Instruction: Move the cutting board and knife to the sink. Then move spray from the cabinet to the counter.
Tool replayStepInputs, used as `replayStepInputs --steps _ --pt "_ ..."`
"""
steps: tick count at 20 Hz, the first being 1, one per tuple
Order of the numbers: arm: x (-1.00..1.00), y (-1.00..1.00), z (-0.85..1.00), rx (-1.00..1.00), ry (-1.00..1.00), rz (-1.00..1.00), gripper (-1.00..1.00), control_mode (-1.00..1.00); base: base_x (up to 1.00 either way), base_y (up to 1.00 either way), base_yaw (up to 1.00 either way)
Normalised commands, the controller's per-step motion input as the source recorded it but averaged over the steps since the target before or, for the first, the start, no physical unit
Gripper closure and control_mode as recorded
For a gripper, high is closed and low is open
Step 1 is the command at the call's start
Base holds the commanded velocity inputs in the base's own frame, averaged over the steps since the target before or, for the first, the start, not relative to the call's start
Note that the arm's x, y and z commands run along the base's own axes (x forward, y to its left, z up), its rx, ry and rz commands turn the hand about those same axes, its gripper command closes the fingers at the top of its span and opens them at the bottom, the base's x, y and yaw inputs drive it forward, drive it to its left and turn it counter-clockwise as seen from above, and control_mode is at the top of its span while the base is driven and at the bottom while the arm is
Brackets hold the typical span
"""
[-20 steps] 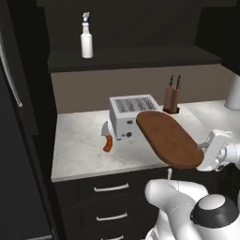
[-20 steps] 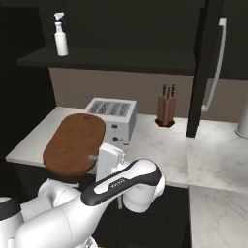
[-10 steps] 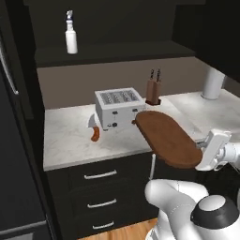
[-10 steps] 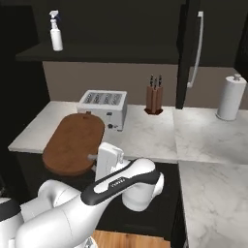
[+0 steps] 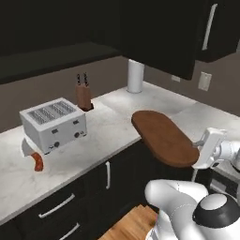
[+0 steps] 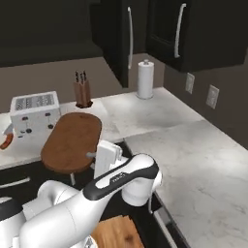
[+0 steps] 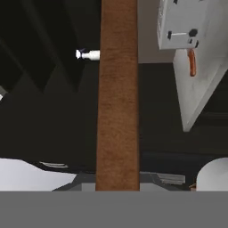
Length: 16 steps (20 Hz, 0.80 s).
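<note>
My gripper (image 5: 196, 158) is shut on one end of the cutting board (image 5: 164, 136), a reddish-brown oblong held level in the air off the counter's (image 5: 108, 126) front edge. From the right, the gripper (image 6: 90, 156) clamps the board (image 6: 72, 140) at its near end. The hand view looks along the board's edge (image 7: 118, 89). The knife (image 5: 33, 158), orange-handled, lies on the counter left of the toaster, and again as knife (image 6: 6, 140) and knife (image 7: 191, 62). The small white spray (image 7: 88, 54) sits in a dark recess. The black cabinet (image 6: 116, 43) has a silver bar handle. The sink is out of view.
A silver toaster (image 5: 52, 123) and a brown knife block (image 5: 83, 93) stand toward the back of the counter. A paper towel roll (image 6: 145, 80) stands in the corner, where the marble worktop (image 6: 193, 160) turns toward me. Dark drawers (image 5: 61, 206) sit below, and wall outlets (image 6: 212, 96) to the right.
The whole picture has shifted: the base has moved, so toaster and knife block slid left and the corner came into view. The board stays in my shut gripper.
</note>
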Motion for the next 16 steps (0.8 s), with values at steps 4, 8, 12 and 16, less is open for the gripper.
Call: replayStepInputs --steps 4,8,12,16 --pt "0.0 0.0 0.0 0.0 0.0 0.0 1.0 1.0 -0.15 0.22 -0.78" --pt "0.0 0.0 0.0 0.0 0.0 0.0 1.0 1.0 -0.07 0.21 -0.81" --pt "0.0 0.0 0.0 0.0 0.0 0.0 1.0 1.0 -0.01 0.21 -0.75" --pt "0.0 0.0 0.0 0.0 0.0 0.0 1.0 1.0 0.08 0.0 -0.44"
